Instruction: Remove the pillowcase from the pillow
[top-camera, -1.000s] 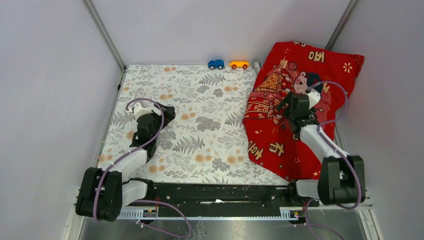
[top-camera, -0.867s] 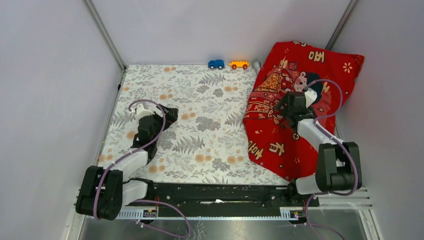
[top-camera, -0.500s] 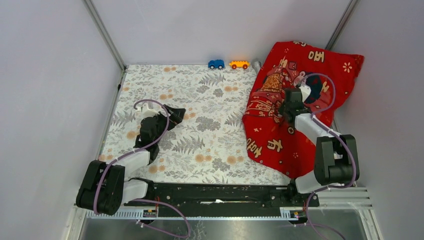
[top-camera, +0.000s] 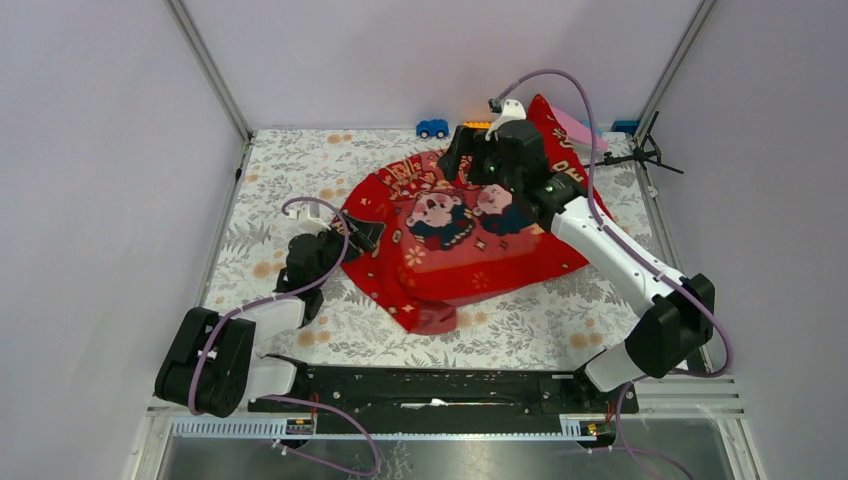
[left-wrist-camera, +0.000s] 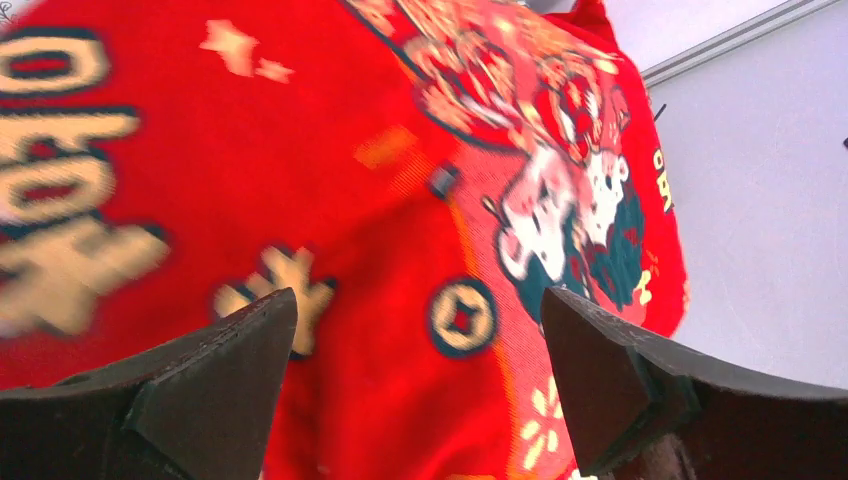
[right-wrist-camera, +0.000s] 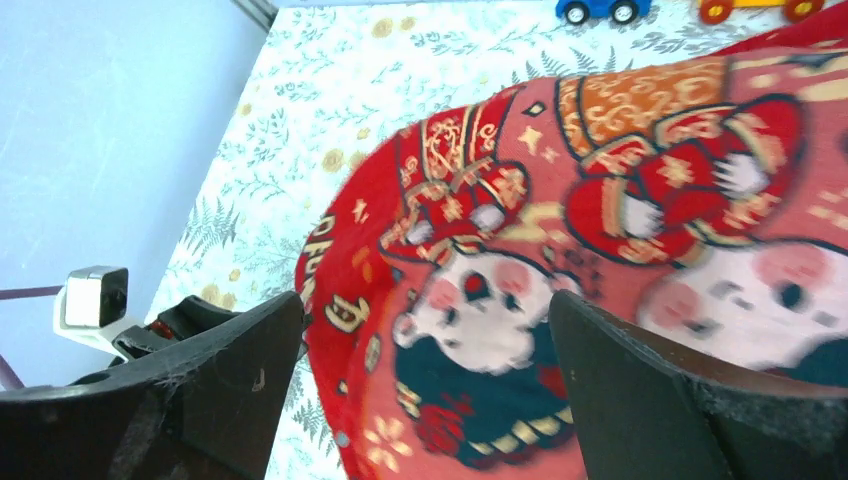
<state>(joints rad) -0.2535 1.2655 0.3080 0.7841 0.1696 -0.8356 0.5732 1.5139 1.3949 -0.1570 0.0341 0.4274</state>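
large red fabric pillowcase (top-camera: 450, 262) with gold, white and blue festive prints, two cartoon bears and chinese characters, lying spread and rumpled across the middle of the table (top-camera: 300, 170). the table is covered by a grey-leaf, orange-flower patterned cloth. the far corner of the pillowcase rises behind the right arm; its near corner folds under towards the front edge.

left gripper (top-camera: 362, 235), at the left edge of the pillowcase: jaws spread wide, gripping nothing. in the left wrist view the red fabric fills the space ahead of the black fingers (left-wrist-camera: 200, 390). whether the fingers touch the fabric cannot be told.

right gripper (right-wrist-camera: 422, 310), held over the far part of the pillowcase and pointing towards the left arm: jaws likewise spread wide, the bear print showing between them and nothing clasped.

at the far edge of the table stand a small blue toy car (top-camera: 432, 128) and, just beside it, an orange toy car (right-wrist-camera: 755, 8), partly hidden by the right arm in the top view.
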